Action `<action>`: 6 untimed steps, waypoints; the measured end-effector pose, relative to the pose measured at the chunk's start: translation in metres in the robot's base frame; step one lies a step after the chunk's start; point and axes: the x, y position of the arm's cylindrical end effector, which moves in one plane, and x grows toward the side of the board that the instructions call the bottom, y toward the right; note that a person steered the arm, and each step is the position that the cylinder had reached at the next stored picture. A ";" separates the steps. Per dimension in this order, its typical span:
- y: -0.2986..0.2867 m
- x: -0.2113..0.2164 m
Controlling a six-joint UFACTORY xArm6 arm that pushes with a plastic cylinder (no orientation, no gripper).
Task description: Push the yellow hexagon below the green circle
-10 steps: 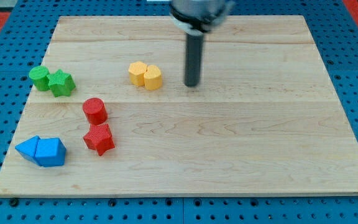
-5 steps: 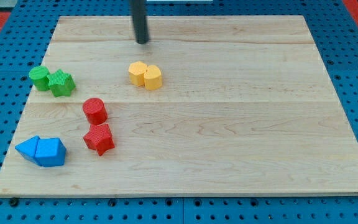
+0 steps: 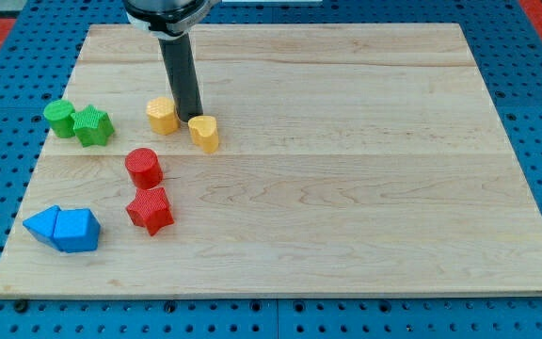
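Observation:
My tip (image 3: 188,118) stands between two yellow blocks near the board's upper left. The yellow hexagon (image 3: 162,115) lies just left of the tip. A second yellow block (image 3: 204,133), heart-like in shape, lies just to the tip's lower right. The two yellow blocks are apart, with the rod in the gap. The green circle (image 3: 60,119) sits near the board's left edge, touching a green star (image 3: 92,125) on its right. The hexagon is right of the green pair, at about the same height in the view.
A red circle (image 3: 144,168) and a red star (image 3: 150,209) lie below the yellow hexagon. Two blue blocks (image 3: 41,226) (image 3: 75,230) touch at the lower left corner. The wooden board (image 3: 365,188) rests on a blue pegboard.
The tip went from right of the yellow pair up to the top, then came down between them. The hexagon slid left and the other yellow block slid down and left.

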 end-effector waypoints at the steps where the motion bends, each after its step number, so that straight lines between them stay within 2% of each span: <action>1: 0.040 -0.020; 2: -0.018 -0.033; 3: -0.057 -0.026; 4: -0.057 0.007; 6: 0.002 0.012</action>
